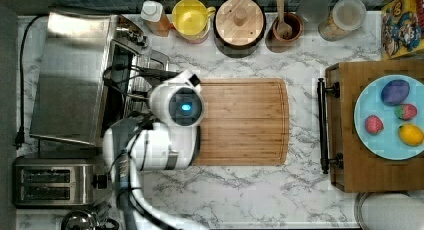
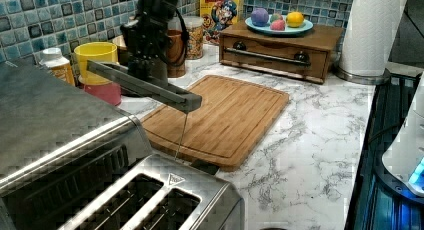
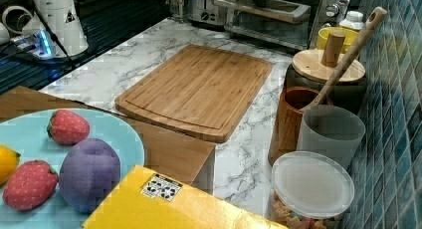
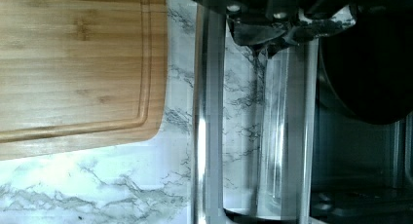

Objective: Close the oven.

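Marble bench (image 1: pixel 260 190) carried the oven (image 1: pixel 70 75), whose rigid, hinged glass door (image 4: pixel 272 136) seemed best pushed at its smooth bar handle (image 4: pixel 207 112); end effector (image 2: pixel 145 65) state unclear.

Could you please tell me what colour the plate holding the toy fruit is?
Light blue; the round plate shows best in the top view.

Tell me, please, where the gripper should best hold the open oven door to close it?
Probably the long bar handle along the free edge of the oven door, taken from above near mid-length. The door stands partly open, so the bar hangs clear over the counter.
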### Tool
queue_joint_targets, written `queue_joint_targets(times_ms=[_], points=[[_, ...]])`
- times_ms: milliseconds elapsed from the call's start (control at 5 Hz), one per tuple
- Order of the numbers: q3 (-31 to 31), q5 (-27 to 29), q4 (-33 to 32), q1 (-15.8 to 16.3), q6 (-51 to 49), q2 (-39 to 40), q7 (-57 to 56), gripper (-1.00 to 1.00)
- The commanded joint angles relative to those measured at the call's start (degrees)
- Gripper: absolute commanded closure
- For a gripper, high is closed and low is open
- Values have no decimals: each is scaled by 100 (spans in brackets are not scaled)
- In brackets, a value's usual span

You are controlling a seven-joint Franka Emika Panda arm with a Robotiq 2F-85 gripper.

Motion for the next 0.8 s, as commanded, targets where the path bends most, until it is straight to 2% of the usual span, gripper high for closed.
queue_joint_targets(times_ms=[200,400,600,800], points=[[810,-3082,2640,554,-1833,513,3057,100],[564,-3523,3110,803,-2137,727,3774,100],[544,-3574,3578,936,-2509,920,4195,100],[512,-3191,3318,821,-2304,646,4172,100]])
